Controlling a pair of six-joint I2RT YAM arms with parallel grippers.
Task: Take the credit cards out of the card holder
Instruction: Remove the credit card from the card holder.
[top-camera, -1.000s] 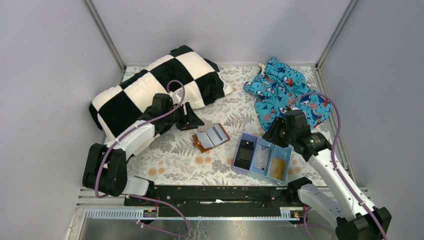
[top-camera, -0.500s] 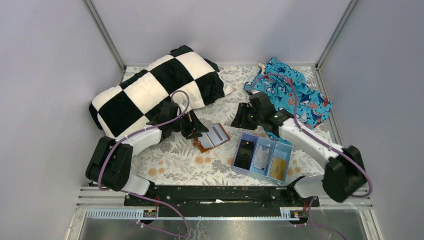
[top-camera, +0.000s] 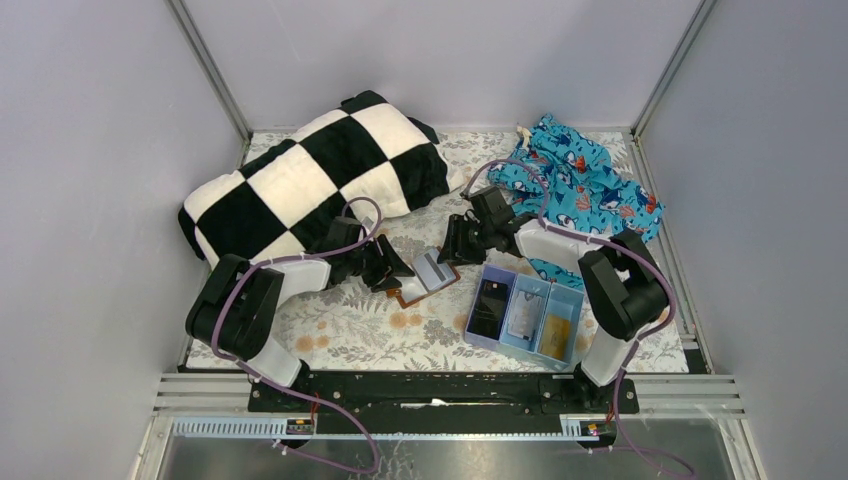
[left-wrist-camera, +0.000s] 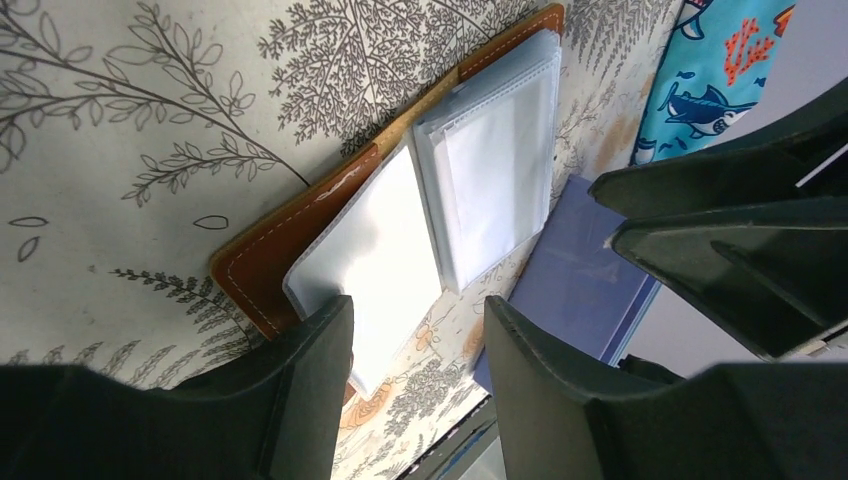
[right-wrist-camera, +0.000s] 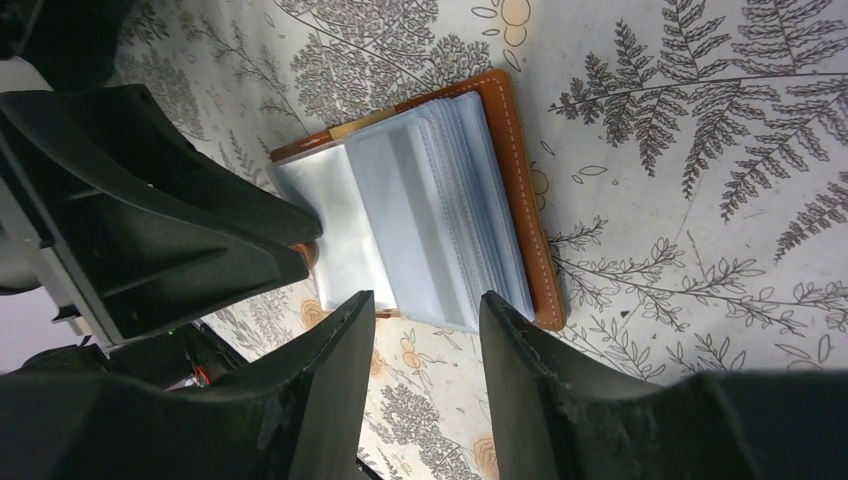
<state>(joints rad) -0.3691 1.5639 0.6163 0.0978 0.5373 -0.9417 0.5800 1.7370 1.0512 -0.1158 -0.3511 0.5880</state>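
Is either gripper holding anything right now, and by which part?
Nothing is held: left gripper and right gripper both open by the brown leather card holder.

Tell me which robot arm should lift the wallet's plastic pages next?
Probably right. The right end effector, open, straddles the edge of the stacked pages of the wallet, and the tray lies on that side. The left end effector, also open, straddles only a single flat page.

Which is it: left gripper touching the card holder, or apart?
Cannot tell. Left wrist view: the open left gripper overlaps the card holder at its clear sleeve, but no view shows contact or a gap plainly.
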